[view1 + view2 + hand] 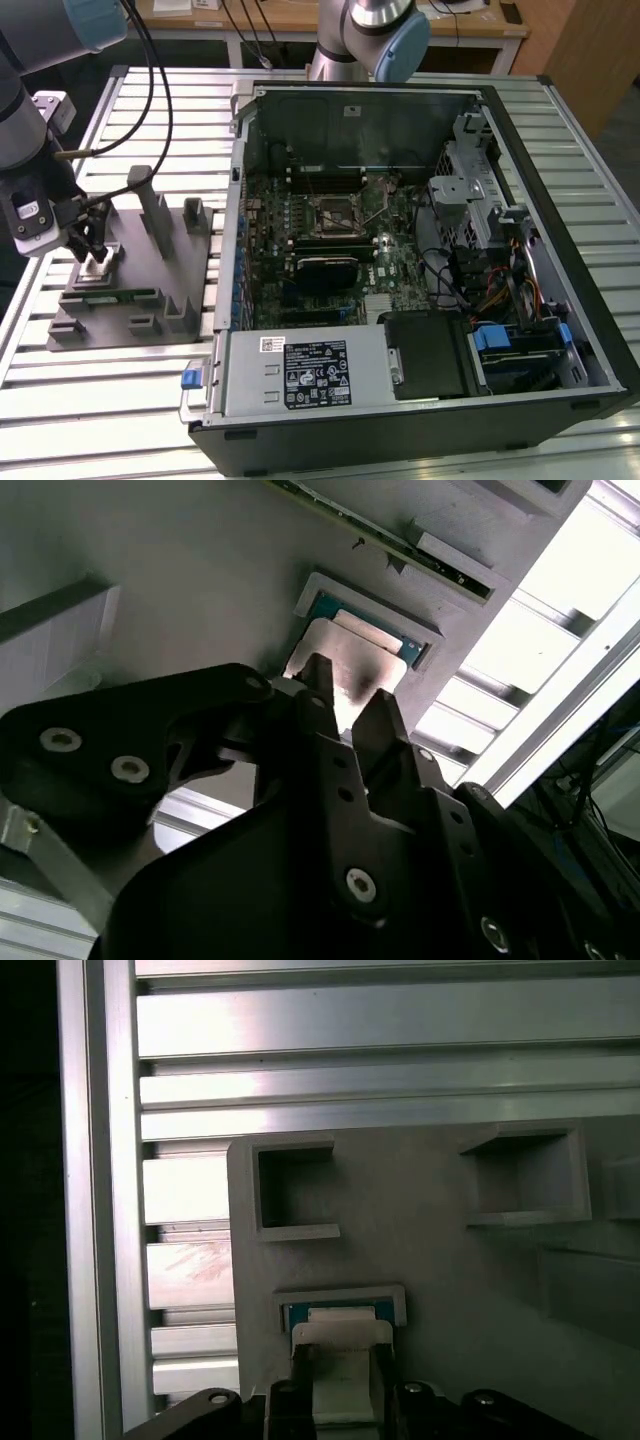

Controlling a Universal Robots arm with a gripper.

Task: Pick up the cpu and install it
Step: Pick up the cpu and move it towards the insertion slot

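So the black robot gripper (92, 250) is parked right down on the grey plastic holder block with the upright posts (135, 265). The cpu, the small flat square chip with the pale silvery metal top (340, 1335), is directly under the tip of the tool, lying in a shallow square pocket (340, 1295) of the block. A thin blue-green edge peeks out at the side of the pocket farthest from the gripper body.

In the second wrist view the chip (355, 650) sits just past the tip of the gripper (348, 702), and a dark shadow from the tool falls across its top. The tool is partly open, but honestly can't tell whether it actually has hold of the chip or is just sitting over it.

The block rests on a silver slatted aluminium table (130, 110). Well away from the tool is the open black computer case (400, 440), with the black square metal-framed socket (335, 210) on its green motherboard (300, 235).
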